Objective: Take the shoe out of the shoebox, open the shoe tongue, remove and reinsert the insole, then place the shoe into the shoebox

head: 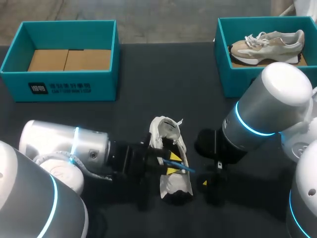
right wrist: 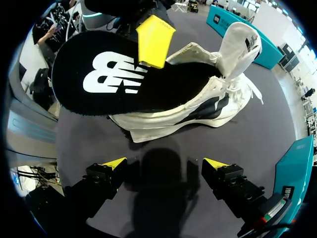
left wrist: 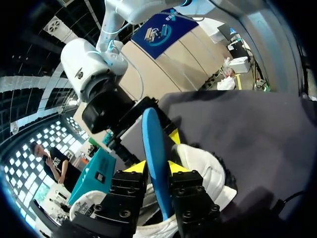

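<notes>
The left fingers (left wrist: 134, 167) pinched the insole (left wrist: 153, 144) over the shoe (right wrist: 198, 106), likely for refitting; the right fingers (right wrist: 115, 162) stood open alongside.

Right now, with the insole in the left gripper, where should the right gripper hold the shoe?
Probably by its raised tongue, coming from where the right gripper is. On the white shoe it stands up as a thin flap, clear of the insole and the left gripper, toward the toe.
</notes>
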Controlling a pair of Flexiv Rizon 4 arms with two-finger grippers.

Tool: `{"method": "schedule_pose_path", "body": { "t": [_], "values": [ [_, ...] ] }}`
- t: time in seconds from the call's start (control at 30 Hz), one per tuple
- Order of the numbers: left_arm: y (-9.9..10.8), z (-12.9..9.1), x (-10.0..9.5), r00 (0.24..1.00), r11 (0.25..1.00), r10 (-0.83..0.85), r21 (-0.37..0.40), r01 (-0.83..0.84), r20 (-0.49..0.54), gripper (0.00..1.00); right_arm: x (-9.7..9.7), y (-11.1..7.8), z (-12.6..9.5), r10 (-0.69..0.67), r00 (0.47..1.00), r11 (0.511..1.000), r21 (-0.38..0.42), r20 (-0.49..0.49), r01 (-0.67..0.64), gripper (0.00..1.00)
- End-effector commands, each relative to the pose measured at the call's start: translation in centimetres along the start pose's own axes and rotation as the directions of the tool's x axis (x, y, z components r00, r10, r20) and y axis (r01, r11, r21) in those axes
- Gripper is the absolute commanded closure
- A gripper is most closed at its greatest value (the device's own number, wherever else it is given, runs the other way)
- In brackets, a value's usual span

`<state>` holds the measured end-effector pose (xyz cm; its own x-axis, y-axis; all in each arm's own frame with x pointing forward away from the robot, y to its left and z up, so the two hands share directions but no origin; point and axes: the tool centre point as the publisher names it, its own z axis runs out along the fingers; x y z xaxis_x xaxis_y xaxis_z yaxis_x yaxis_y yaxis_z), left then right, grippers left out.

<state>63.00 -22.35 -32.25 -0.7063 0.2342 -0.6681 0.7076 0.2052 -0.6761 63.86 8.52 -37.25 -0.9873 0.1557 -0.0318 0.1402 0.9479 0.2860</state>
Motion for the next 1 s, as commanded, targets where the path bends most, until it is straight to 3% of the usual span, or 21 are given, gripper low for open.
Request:
{"method": "schedule_pose_path", "body": {
  "t": [0.03,0.07,0.27,0.67,1.0],
  "values": [
    [0.1,0.7,-0.1,0.999,1.000,0.007,0.006,-0.007,-0.033,0.84,0.1,0.0,0.2,0.000,1.000,1.000,-0.001,0.002,0.000,0.00],
    [0.1,0.8,-0.1,0.999,1.000,0.011,0.003,-0.011,-0.043,1.00,0.1,0.0,0.2,0.000,1.000,1.000,-0.001,0.002,0.000,0.00],
    [1.0,1.0,0.3,0.998,0.999,0.029,-0.018,-0.030,-0.050,1.00,0.1,0.0,0.2,0.000,1.000,1.000,-0.001,0.002,0.000,0.00],
    [2.1,0.8,0.8,0.984,0.978,0.147,-0.133,-0.159,-0.098,1.00,0.1,0.0,0.2,0.000,1.000,1.000,-0.001,0.002,0.000,0.00],
    [3.5,0.0,0.5,0.990,0.971,0.125,-0.194,-0.136,-0.071,1.00,0.1,0.0,0.2,0.000,1.000,1.000,-0.001,0.002,0.000,0.00]
  ]
}}
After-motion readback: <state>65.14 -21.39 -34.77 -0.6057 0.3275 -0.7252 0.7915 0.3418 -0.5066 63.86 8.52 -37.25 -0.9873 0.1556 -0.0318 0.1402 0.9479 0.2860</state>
